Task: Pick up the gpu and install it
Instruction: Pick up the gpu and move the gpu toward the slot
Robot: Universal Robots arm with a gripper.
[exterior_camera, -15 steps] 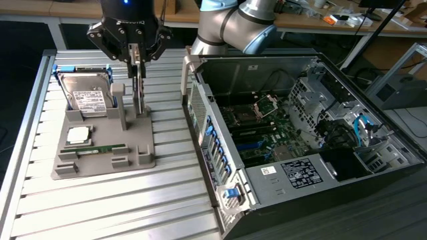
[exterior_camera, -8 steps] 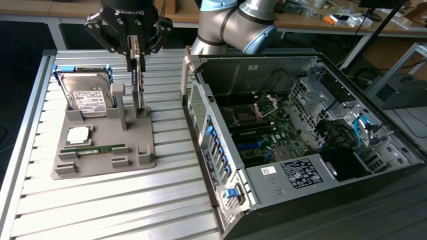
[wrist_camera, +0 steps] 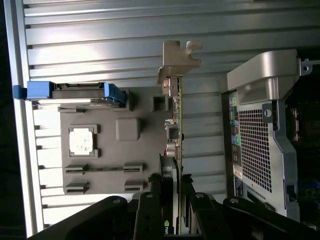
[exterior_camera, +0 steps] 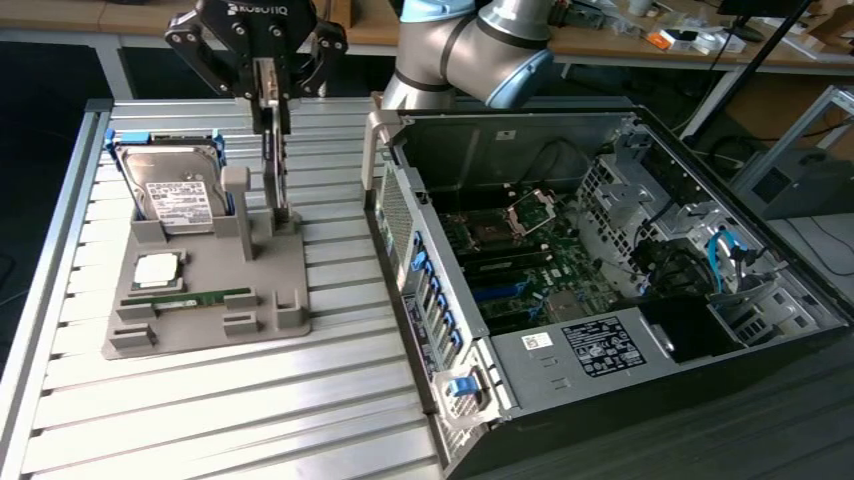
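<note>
**Hand [exterior_camera: 267,95] clamped on the gpu [exterior_camera: 276,160], card lifted clear of its holder**

The gpu hangs upright above the grey holder [exterior_camera: 267,310] on the counter [exterior_camera: 200,400]. I'd guess it stood upright in its slot so its top edge was free to grab from straight above, and that's where the narrow fingers have it, one on each face. From the wrist cam the card is just a thin line with the silver bracket [wrist_camera: 176,60] at the far end. Its bottom edge has left the slot. The hard drive [exterior_camera: 180,190], CPU [exterior_camera: 158,268] and RAM stick [exterior_camera: 194,298] sit in their own spots on the holder. The PC case [exterior_camera: 561,250] lies open just beside it, on the exterior view's right. The board faces up, probably so a card can drop in vertically.
</note>
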